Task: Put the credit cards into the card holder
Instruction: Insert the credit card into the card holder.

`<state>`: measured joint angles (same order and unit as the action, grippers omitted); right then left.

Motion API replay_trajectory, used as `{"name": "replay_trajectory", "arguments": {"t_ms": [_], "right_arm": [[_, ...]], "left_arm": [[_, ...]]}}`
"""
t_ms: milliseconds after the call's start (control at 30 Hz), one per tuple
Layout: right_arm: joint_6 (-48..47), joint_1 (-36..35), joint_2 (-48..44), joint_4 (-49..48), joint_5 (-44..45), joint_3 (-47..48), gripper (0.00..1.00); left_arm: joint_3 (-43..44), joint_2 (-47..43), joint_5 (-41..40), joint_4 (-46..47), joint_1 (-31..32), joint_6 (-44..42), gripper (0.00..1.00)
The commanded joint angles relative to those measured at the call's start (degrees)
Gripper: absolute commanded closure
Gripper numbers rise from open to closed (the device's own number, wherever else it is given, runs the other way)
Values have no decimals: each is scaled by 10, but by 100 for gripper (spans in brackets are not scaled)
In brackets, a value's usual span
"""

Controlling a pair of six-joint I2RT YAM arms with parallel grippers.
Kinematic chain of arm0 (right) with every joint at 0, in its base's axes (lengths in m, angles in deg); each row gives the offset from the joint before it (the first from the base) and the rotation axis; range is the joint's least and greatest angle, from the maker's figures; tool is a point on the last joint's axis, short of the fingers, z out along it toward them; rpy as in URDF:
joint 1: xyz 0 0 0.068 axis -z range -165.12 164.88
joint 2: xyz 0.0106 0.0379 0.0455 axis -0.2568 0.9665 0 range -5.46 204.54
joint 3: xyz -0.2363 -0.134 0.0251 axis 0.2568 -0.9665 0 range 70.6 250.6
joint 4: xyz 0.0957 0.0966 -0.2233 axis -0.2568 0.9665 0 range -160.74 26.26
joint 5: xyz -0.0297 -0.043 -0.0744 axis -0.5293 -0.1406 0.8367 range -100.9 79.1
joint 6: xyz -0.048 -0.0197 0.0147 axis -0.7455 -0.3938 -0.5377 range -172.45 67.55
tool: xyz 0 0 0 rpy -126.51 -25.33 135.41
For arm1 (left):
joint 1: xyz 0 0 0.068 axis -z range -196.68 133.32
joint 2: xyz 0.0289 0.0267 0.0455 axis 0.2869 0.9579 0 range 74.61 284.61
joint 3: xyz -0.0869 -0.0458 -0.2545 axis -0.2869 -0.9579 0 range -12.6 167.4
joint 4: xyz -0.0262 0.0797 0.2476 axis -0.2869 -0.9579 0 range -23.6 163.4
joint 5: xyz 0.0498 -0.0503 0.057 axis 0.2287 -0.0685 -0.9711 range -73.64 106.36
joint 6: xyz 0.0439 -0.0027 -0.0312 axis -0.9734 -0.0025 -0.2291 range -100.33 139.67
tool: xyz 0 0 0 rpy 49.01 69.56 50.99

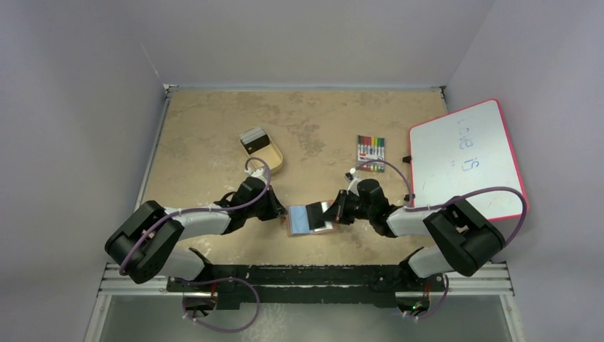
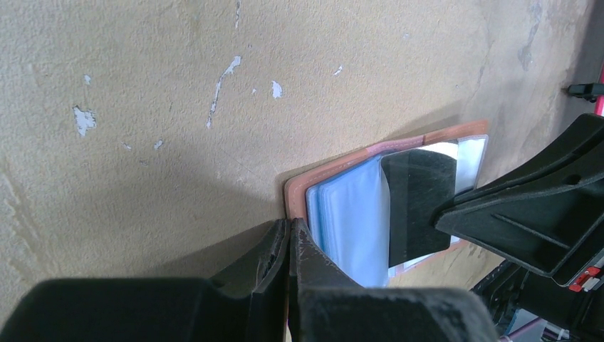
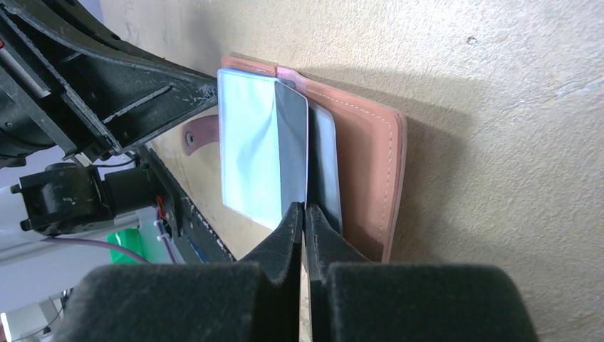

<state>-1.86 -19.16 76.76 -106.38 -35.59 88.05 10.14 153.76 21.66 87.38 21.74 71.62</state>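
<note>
Where the two arms meet near the front edge of the table [image 1: 206, 128], the card holder [image 1: 305, 219] lies open and flat. Its blue-grey pockets face up, and brown leather shows around them. The left gripper [image 2: 290, 229] is clamped on the holder's brown edge on its own side, with its fingers pressed together over the leather. The right gripper [image 3: 305, 212] reaches in from the opposite side, its fingers pinched tight on a dark credit card [image 3: 290, 135]. This card lies over the clear pockets of the holder. Whether its far end sits inside a pocket cannot be told from these views.

Farther back, left of centre, a tan oval tray [image 1: 278, 162] holds a stack of more cards, grey and black. Right of centre and well apart from the tray lies a pack of coloured markers [image 1: 370, 148]. Beyond it, at the right edge of the table, rests a whiteboard [image 1: 463, 164] with a red rim and faint writing.
</note>
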Motion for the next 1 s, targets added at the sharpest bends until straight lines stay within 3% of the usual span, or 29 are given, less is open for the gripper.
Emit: {"name": "replay_trajectory", "arguments": {"t_ms": [0, 367, 967], "right_arm": [[1, 0, 0, 43, 5, -6, 100], [-8, 0, -26, 96, 34, 7, 100], [8, -2, 33, 15, -5, 22, 100]], "left_arm": [[-9, 9, -31, -41, 4, -4, 100], [-14, 11, -36, -39, 6, 0, 100], [-11, 19, -37, -32, 12, 5, 100]]}}
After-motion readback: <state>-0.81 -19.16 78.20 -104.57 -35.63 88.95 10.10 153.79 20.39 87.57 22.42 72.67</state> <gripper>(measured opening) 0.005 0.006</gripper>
